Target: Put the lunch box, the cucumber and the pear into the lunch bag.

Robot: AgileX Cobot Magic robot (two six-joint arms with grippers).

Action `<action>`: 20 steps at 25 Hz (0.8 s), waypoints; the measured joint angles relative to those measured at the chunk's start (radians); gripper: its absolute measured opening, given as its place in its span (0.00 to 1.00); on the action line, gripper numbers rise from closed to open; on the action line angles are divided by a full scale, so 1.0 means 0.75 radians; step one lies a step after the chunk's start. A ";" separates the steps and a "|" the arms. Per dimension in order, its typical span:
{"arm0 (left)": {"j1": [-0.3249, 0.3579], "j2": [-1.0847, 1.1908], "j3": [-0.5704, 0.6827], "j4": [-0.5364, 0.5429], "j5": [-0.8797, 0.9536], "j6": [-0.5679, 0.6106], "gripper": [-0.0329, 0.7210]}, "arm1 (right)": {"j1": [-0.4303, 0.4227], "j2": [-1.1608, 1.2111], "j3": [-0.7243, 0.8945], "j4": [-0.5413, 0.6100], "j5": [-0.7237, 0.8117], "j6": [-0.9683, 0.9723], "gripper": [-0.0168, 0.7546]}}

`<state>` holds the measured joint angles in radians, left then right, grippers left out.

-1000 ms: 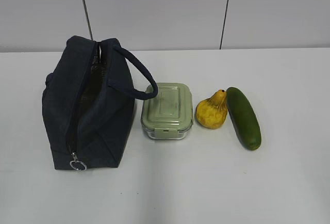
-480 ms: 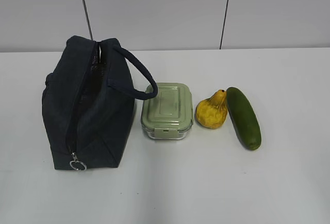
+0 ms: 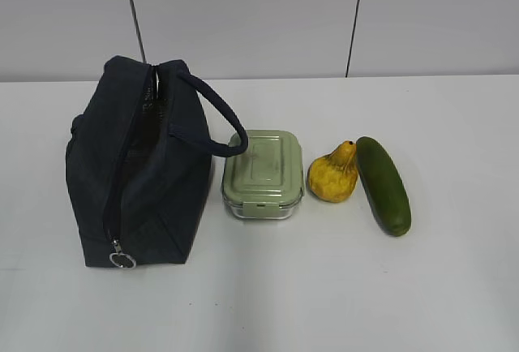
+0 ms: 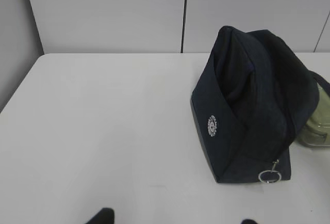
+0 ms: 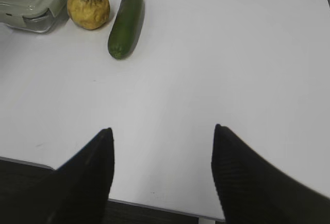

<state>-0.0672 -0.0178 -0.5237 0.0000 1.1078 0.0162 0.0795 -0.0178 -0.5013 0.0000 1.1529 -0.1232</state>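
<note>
**Nothing has shifted; both arms hang back at the near edge**

Comparing with a second ago, I see no change: bag, box and fruit lie exactly as before. My right gripper (image 5: 162, 175) hovers over the table's (image 3: 454, 287) near edge, fingers spread wide and empty. Of my left gripper (image 4: 172, 219) only two dark tips show, apart, holding nothing. Farther in, a row runs across the table's middle: the lunch bag (image 3: 134, 165) on the left, zipper open, the lunch box (image 3: 263, 173) just beside it, then the pear (image 3: 333, 175) touching the cucumber (image 3: 383, 185).
</note>
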 joint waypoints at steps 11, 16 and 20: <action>-0.116 0.233 -0.044 -0.051 -0.114 0.000 0.58 | 0.000 0.186 -0.040 0.000 -0.098 0.062 0.63; -0.192 0.648 -0.093 -0.174 -0.454 0.000 0.57 | 0.000 0.570 -0.122 0.025 -0.303 0.142 0.63; -0.200 1.080 -0.165 -0.318 -0.572 0.107 0.57 | 0.000 0.939 -0.214 0.050 -0.395 0.147 0.63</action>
<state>-0.2170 0.7920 -0.6472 -0.2387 0.6789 0.0966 0.0795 0.6862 -0.6618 0.0374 0.8570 -0.0132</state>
